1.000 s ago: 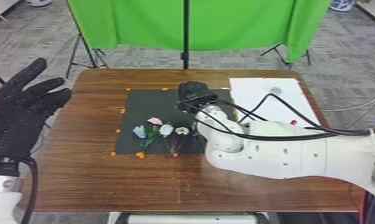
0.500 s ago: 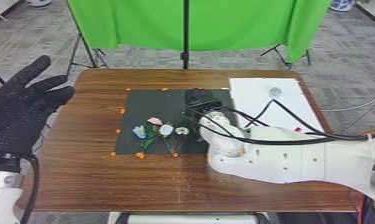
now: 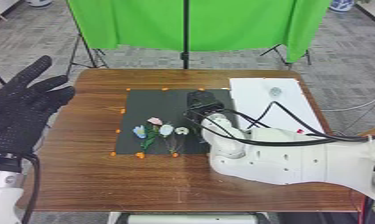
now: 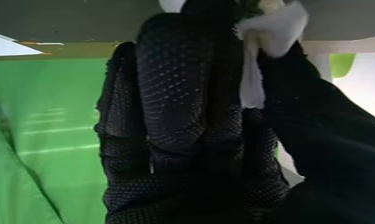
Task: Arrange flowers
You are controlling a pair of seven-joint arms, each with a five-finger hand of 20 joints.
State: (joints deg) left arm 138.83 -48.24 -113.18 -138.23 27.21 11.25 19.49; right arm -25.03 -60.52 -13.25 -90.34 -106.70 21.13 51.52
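Over the back of the black mat (image 3: 157, 102) is my right hand (image 3: 202, 101). In the right wrist view, thumb and fingers of my right hand (image 4: 179, 95) pinch a white petal-like piece (image 4: 277, 31); a white strip hangs from it along the fingers, with some green behind. On the mat's front half lie a blue flower (image 3: 139, 132), a pink flower (image 3: 155, 121), a pale white-blue flower (image 3: 166, 130) and a cream flower (image 3: 182, 131), stems towards the near edge. My left hand (image 3: 22, 112) is open beyond the table's left edge.
A white sheet (image 3: 268, 95) lies at the table's back right, with a small grey oval (image 3: 275, 92) and a red spot (image 3: 299, 131) on it. Orange markers (image 3: 140, 155) line the mat's edges. Black cables (image 3: 281, 142) loop over my right arm. A green cloth (image 3: 139, 27) hangs behind.
My right hand has come nearer and slightly to the right over the mat, its forearm shifting with it. The flowers on the mat have stayed put.
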